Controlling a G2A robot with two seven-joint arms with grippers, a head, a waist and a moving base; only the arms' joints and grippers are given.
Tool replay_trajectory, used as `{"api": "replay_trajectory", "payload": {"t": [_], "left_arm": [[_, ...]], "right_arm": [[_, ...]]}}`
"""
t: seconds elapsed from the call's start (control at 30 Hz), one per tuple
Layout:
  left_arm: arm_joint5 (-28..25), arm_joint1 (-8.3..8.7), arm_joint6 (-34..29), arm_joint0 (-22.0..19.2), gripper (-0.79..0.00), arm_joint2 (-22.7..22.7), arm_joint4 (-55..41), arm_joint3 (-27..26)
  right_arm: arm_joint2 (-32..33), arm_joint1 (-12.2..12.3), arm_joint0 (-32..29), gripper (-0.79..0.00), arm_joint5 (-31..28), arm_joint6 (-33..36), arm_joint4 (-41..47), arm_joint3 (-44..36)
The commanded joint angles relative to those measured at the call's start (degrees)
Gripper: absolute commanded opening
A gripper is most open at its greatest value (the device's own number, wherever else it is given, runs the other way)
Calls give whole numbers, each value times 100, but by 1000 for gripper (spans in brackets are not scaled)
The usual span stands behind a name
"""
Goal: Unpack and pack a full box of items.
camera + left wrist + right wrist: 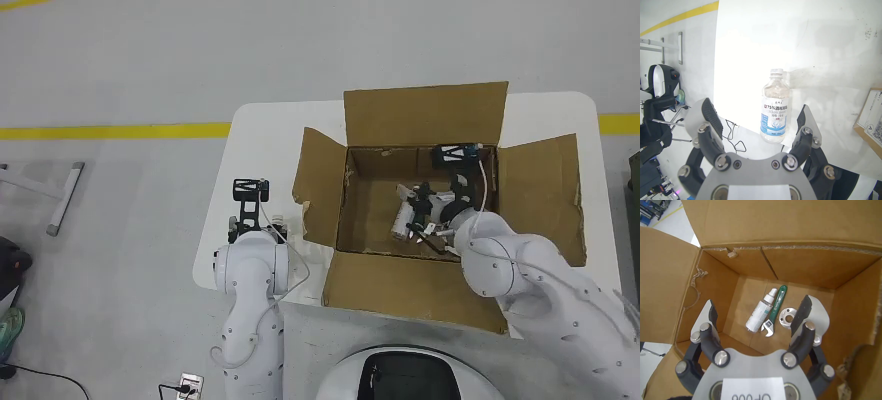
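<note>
Standing open on the table [265, 130], the box [430, 120] contains the right end effector [432, 205] in the top view.

Left wrist view: left end effector [755, 106] spread wide, empty; bottle [774, 106] lying on its side on the table just beyond.

Right wrist view: right end effector spread wide, empty, above spray bottle [761, 311], wrench [775, 309] and flange [786, 318] on the box floor.

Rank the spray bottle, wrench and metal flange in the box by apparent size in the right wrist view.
1. spray bottle: bulkiest.
2. adjustable wrench: about equally long, but slimmer.
3. metal flange: smallest, partly hidden.
</note>
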Motion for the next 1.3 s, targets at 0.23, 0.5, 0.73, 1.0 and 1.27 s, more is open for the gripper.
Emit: {"api": "replay_trajectory", "payload": {"t": [0.23,0.5,0.73,1.0,1.27], "left_arm": [[0,0,0,0,0,0,0,0],[0,0,0,0,0,0,0,0],[0,0,0,0,0,0,0,0],[0,0,0,0,0,0,0,0],[0,0,0,0,0,0,0,0]], "right_arm": [[-207,-46,133,0,164,47,-167,141],[-242,-62,14,0,25,-58,-302,137],[-761,-243,220,0,453,216,-471,493],[-1084,-480,599,-394,743,340,-332,1077],[-1205,-653,764,-268,789,268,-219,1553]]}}
